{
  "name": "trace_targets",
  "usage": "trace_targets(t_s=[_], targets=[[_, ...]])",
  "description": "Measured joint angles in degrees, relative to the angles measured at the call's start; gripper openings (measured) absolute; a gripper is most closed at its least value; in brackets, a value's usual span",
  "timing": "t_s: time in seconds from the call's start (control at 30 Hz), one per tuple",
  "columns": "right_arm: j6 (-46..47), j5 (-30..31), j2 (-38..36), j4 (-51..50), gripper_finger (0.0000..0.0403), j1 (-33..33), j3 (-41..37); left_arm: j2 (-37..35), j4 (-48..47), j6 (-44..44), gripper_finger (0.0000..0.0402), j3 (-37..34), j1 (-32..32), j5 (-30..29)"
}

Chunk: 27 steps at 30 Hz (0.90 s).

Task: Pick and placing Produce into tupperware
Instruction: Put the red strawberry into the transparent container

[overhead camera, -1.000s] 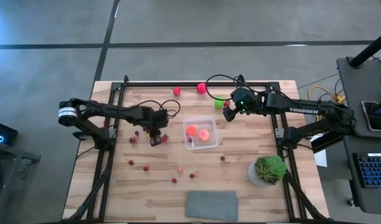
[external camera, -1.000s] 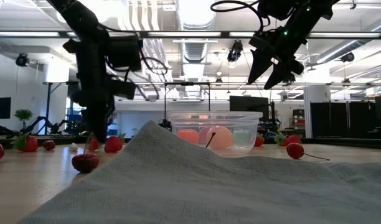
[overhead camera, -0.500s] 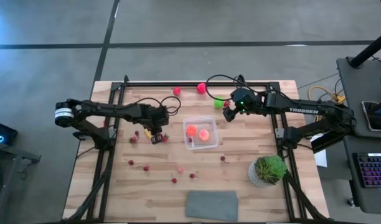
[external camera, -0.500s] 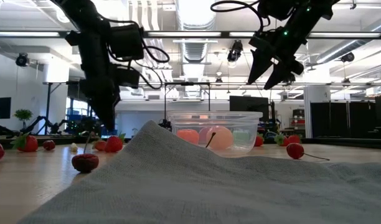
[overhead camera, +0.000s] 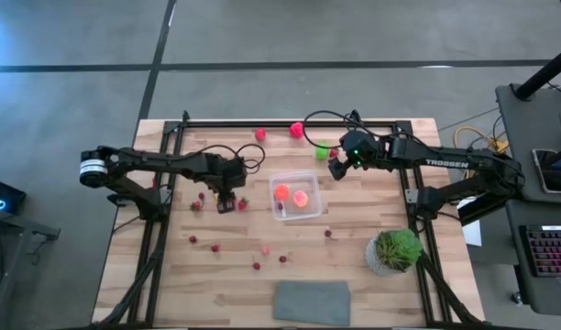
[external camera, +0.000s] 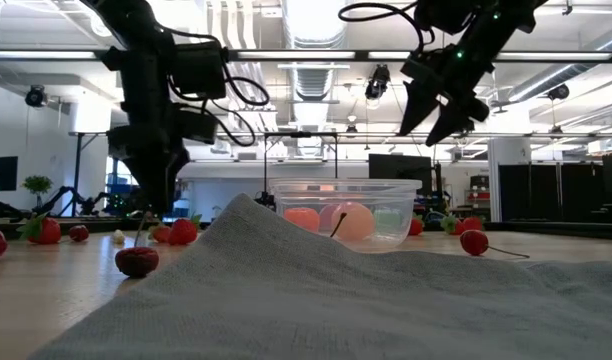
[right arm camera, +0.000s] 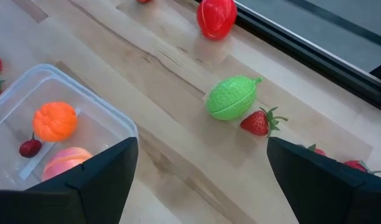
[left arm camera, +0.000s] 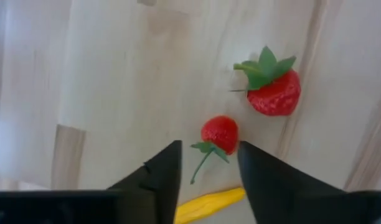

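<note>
The clear tupperware (overhead camera: pixel 296 195) stands mid-table and holds an orange piece (right arm camera: pixel 53 120), a pink piece (right arm camera: pixel 69 162) and a dark cherry (right arm camera: pixel 30 147). My left gripper (overhead camera: pixel 227 205) hangs open, pointing down, left of the tub. A small red berry with a green stem (left arm camera: pixel 220 132) lies on the wood just past its fingertips, and a larger strawberry (left arm camera: pixel 274 93) lies beyond that. My right gripper (overhead camera: pixel 335 169) hovers wide open above the tub's far right corner. Near it lie a green piece (right arm camera: pixel 231 99) and a strawberry (right arm camera: pixel 259 122).
A red piece (overhead camera: pixel 260 134) and a pink piece (overhead camera: pixel 297 129) lie near the far edge. Small berries (overhead camera: pixel 214 246) are scattered toward the near left. A potted plant (overhead camera: pixel 394 249) stands near right and a grey cloth (overhead camera: pixel 312 302) lies at the near edge. Black frame rails (overhead camera: pixel 175 147) border the table.
My left gripper has risen slightly off the table and swung from upright to tilted and back to upright. It is opening over the berries.
</note>
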Motion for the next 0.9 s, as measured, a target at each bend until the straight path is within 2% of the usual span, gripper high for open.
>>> trace_targets(t_s=[0.13,0.27,0.9], targets=[[0.0,0.0,0.0,0.0,0.0350,0.0,-0.6,0.1,0.0,6.3,0.0200,-0.3,0.0,0.5],[0.4,0.0,0.0,0.0,0.0350,0.0,-1.6,0.3,0.1,13.2,0.0222,-0.4,-0.1,1.3],[2.6,-0.1,0.0,0.3,0.0350,0.0,-3.1,5.4,3.3,14.8,0.0184,-0.5,-0.1,1.7]])
